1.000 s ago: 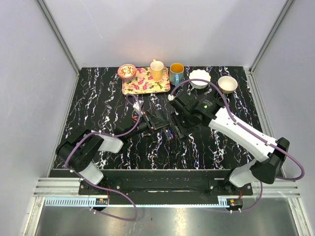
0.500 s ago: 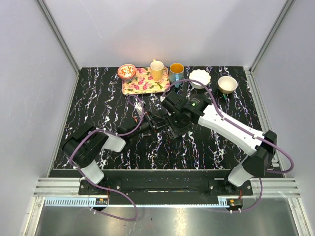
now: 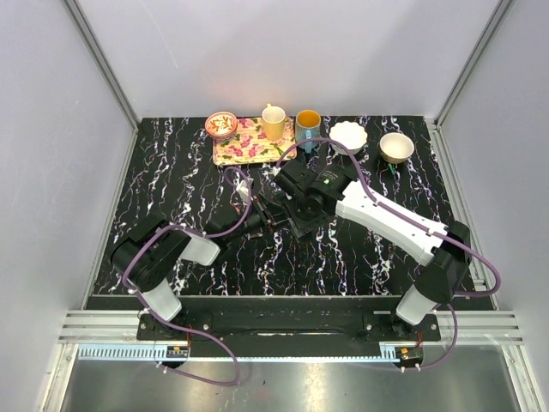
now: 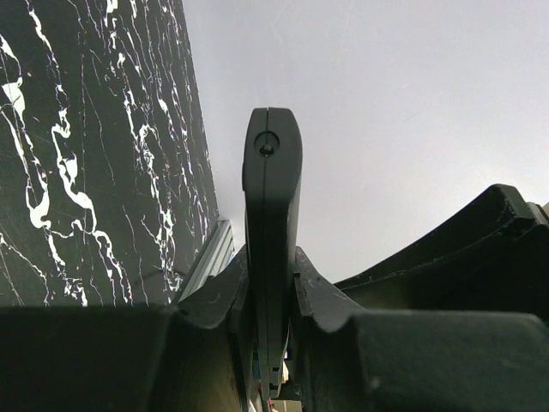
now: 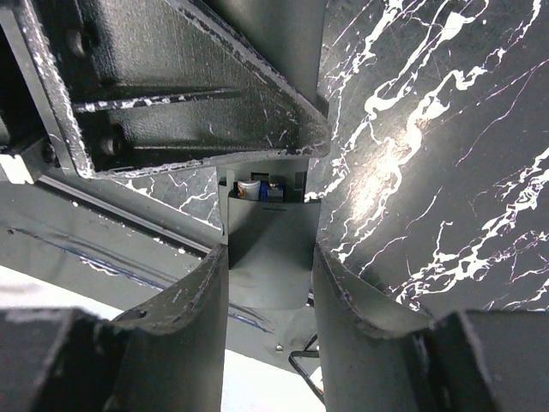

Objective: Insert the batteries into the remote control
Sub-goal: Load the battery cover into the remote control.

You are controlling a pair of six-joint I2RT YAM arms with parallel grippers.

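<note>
The remote control [image 4: 271, 215] is a slim black bar. It stands edge-on between my left gripper's [image 4: 273, 283] fingers, which are shut on its flat faces. In the top view the left gripper [image 3: 262, 215] and right gripper [image 3: 292, 216] meet at the remote [image 3: 277, 212] in the middle of the table. In the right wrist view my right gripper [image 5: 270, 266] is closed on the two sides of the remote's end panel [image 5: 268, 249]. Just past that panel's edge, the ends of batteries [image 5: 257, 188] show inside the open compartment. I see no loose battery on the table.
At the back stand a floral tray [image 3: 254, 144], a small patterned bowl [image 3: 221, 124], a yellow mug [image 3: 274, 123], a blue mug [image 3: 308, 127] and two white bowls [image 3: 348, 136] [image 3: 396, 147]. The black marble table [image 3: 171, 189] has walls on three sides.
My right arm has shifted a little to the left, its gripper at the remote held by the left gripper. The left gripper has stayed shut on the remote, shifting only slightly.
</note>
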